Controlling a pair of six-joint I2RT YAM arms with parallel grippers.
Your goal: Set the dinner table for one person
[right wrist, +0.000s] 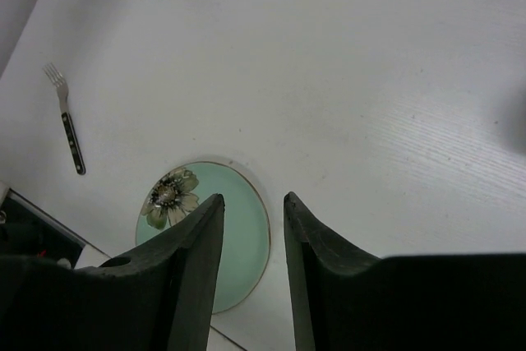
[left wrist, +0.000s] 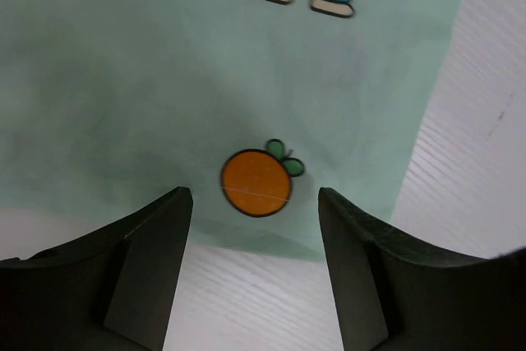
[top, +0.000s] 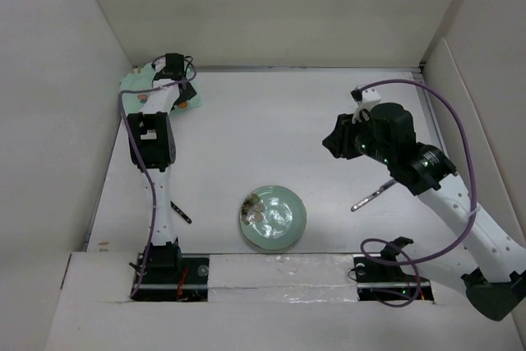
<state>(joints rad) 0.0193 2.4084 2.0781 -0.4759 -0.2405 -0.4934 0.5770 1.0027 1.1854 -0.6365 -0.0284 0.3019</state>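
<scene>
Left gripper (left wrist: 255, 193) at the far left corner, jaws spread wide and empty above the mint-green cloth mat (left wrist: 123, 80), fork (top: 181, 212) and plate (top: 285, 221) on the white dinner table (top: 271, 121), right gripper (right wrist: 253, 199) above it, jaws narrowly parted, holding nothing.

One white dinner table (top: 271, 129), one green plate (top: 274, 218), one fork (right wrist: 65, 117), one other utensil (top: 371, 196), one mint-green mat (left wrist: 123, 80)

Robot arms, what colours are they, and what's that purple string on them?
Each one is made of white tubes with chunky black joints: the left arm and the right arm. The purple string is a thin cable that loops loosely along each arm. The left gripper and the right gripper each have two dark, matte, wedge-shaped fingers.
</scene>
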